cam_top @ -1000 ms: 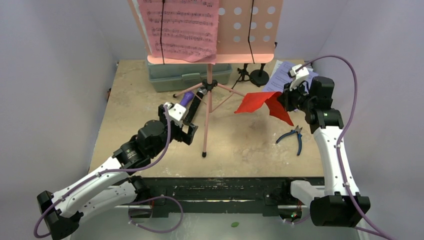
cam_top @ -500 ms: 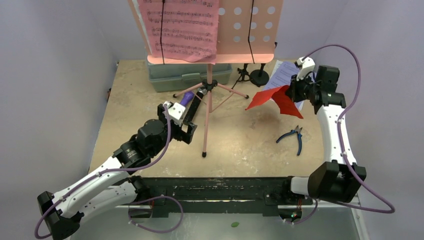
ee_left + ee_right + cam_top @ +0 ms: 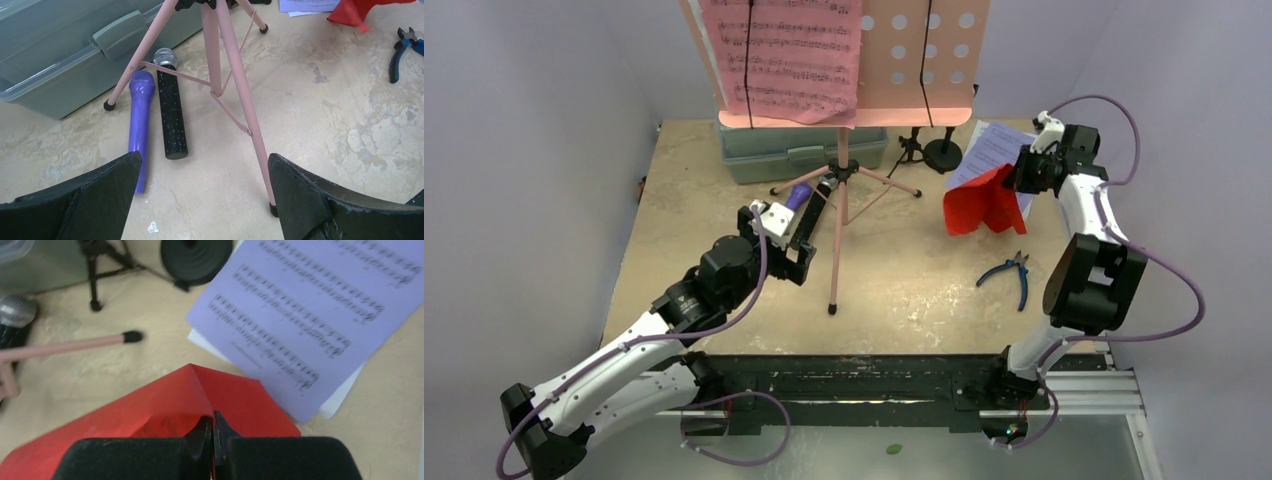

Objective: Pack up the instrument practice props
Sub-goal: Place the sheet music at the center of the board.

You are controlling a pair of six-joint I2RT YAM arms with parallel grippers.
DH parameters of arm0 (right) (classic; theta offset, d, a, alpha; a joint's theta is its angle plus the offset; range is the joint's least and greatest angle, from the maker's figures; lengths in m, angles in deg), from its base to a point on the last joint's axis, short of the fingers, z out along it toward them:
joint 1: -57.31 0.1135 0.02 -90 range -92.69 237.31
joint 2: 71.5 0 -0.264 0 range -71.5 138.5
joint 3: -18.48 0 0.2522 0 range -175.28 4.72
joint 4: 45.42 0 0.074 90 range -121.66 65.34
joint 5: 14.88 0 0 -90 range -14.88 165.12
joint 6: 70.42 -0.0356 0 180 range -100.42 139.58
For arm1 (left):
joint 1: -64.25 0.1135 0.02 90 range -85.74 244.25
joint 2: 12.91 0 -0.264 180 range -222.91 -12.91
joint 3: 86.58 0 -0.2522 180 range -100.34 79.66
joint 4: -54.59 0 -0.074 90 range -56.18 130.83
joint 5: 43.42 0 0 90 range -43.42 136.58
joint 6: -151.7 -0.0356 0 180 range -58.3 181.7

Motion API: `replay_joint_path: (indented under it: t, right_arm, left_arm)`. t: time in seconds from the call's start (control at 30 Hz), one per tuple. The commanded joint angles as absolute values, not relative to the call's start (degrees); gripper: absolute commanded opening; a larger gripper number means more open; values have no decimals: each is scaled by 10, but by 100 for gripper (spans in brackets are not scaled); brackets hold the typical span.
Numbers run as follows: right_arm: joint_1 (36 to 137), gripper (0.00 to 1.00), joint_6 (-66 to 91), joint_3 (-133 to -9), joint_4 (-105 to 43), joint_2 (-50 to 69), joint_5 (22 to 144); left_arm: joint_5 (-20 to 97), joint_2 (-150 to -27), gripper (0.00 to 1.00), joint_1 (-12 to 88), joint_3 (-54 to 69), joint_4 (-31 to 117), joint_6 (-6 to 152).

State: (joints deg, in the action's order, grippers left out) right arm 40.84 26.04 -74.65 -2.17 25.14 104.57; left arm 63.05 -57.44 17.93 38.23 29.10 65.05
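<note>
Paper is being handled on the right side. The right gripper (image 3: 214, 432) is seen with its jaws pressed together on a fold of the red sheet-music page (image 3: 200, 390). The page is held up by that fold and droops toward the middle of the table (image 3: 904, 290). Whether its lower edge touches the surface cannot be told.

The lavender-topped sheet-music pages (image 3: 310, 305) lie flat at the far right of the table. In the wrist view they are placed just beyond the claw and to its right, loosely fanned, with their staves running obliquely. The small black mic mounts (image 3: 195, 255) stand just past them.

The coming move is judged to be the laying of the red page onto that lavender-topped stack. It therefore turns on the stack being ahead of the closed claw and off to its right, not directly beneath it. The right arm is by far the nearer one.

The left gripper (image 3: 205, 200) is held with its jaws wide apart and nothing between them, close by the pink metal tripod (image 3: 235, 75). The purple microphone (image 3: 139, 125) and the black silver-headed microphone (image 3: 170, 110) lie side by side ahead of it and to its left. Their long axes point away from the claw toward the grey-green plastic case (image 3: 60, 60). The blue-handled pliers (image 3: 1014, 278) are left near the right arm.
</note>
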Motion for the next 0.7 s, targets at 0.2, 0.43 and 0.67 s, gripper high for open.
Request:
replay_joint_path:
  t: [0.2,0.43,0.67]
  right_arm:
    - [407,0,104,-773,-234,334,817]
    - [407,0,98,-788,-254,392,762]
    - [407,0,78,-784,-292,414,730]
  left_arm:
    - [613,-583,97,196,383,305,643]
    - [605,-586,97,205,383,306,643]
    - [599,-589,97,212,383,307,643]
